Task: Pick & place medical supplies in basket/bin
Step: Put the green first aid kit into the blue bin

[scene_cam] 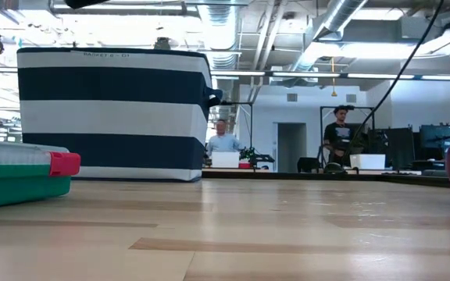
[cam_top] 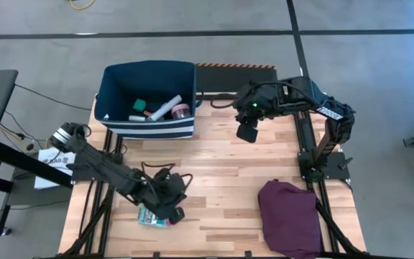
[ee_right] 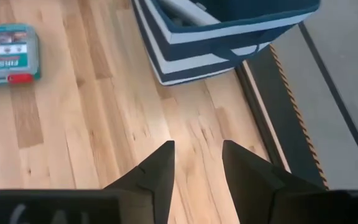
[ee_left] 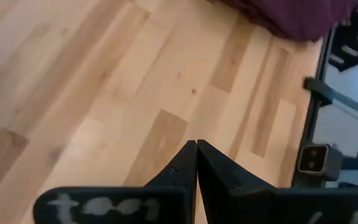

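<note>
Bin [cam_top: 149,128] holds supplies – purple cloth [cam_top: 288,216] apart; left pincer [ee_left: 196,163] closed, right pincer [ee_right: 197,163] parted, empty.

"FIRST AI" on green-red flat box [ee_right: 8,53]

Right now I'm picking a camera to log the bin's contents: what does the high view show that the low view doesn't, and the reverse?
Only the high view: items inside the bin, both arms, the left pincer by the first-aid box, the right pincer empty above bare table. Only the low view: two people in the room behind. Both: bin, box, purple cloth.
</note>
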You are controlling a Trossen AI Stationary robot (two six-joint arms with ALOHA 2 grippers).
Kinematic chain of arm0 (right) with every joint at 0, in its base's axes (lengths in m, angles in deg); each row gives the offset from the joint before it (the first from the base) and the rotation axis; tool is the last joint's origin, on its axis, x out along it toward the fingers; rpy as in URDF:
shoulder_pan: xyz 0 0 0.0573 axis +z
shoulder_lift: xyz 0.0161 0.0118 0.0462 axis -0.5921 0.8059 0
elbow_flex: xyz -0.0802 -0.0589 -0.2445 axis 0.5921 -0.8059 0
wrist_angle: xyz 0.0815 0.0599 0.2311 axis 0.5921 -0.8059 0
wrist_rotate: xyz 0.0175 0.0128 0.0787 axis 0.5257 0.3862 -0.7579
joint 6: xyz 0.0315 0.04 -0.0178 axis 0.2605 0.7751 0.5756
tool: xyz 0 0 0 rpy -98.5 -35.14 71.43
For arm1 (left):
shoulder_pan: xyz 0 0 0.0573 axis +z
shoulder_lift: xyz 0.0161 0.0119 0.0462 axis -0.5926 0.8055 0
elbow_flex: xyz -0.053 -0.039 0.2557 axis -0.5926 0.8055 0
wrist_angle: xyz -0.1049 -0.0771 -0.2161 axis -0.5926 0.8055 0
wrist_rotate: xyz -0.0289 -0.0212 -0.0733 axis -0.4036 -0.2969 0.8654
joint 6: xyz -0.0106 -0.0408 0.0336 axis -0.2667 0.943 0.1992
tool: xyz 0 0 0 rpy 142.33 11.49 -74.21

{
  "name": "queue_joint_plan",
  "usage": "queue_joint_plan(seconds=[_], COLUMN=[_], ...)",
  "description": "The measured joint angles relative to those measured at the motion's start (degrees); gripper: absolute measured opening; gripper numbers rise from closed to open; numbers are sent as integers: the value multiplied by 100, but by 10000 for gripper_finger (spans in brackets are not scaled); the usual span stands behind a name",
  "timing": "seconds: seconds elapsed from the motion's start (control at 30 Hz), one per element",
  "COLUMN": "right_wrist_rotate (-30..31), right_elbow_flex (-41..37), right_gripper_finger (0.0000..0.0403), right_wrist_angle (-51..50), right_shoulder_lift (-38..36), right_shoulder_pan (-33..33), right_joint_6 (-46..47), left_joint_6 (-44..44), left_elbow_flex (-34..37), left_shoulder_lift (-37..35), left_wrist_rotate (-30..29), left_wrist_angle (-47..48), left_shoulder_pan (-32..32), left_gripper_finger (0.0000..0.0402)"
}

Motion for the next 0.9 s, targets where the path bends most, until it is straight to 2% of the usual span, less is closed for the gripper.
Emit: queue_joint_plan(seconds=[0.07,0.17,0.4,0.53,0.67,0.9], right_wrist_rotate=[23,19,1,-18,-17,-16], right_elbow_flex=[-1,-1,-1,-1,-1,-1], right_gripper_finger=[126,125,125,125,125,125], right_wrist_angle=[26,36,26,25,25,26], right_shoulder_lift=[0,2,2,2,4,4], right_shoulder_pan=[-1,-1,1,1,1,-4], right_joint_6=[30,15,-24,-61,-286,-677], left_joint_6=[114,813,653,1435,1757,1839], left_elbow_flex=[-101,-213,-148,4,15,11], left_shoulder_lift=[144,298,324,364,365,459], left_wrist_rotate=[119,196,333,556,577,657], left_wrist_angle=[-10,-53,-119,-131,-109,-118], left_shoulder_pan=[46,125,332,368,305,112], left_gripper_finger=[0,0,0,0,1,36])
